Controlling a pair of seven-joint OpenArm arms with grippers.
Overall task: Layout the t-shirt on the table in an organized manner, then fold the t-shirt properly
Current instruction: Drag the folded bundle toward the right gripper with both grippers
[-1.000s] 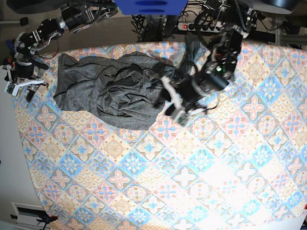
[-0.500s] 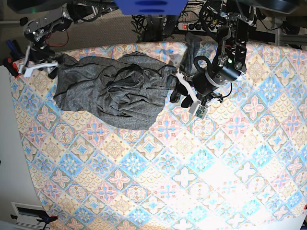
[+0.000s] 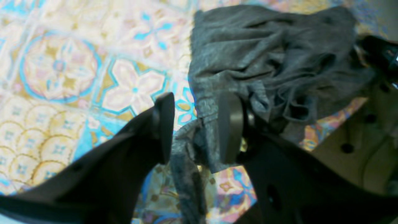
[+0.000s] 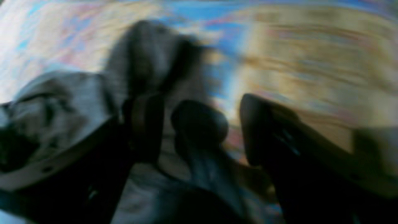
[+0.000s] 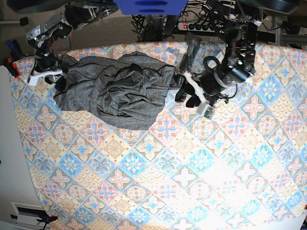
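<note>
Soft, floppy, light t-shirt (image 5: 115, 93), bunched up at the tabletop (image 5: 192, 182) far edge. Left tool (image 3: 196, 127) part open, holding nothing. Right tool (image 4: 202, 130) wide, holding nothing. Best grabbed at hem corners.

Heathered dark grey soft cotton t-shirt (image 5: 115, 91), plain, no print. Wide table cloth (image 5: 158, 182) w/ diamond tiles in pastel blue, pink & cream, floral motifs, gold-tan scallop detail. Black curved plastic gripper fingers (image 3: 163, 124); white trim on arms in base view.
</note>
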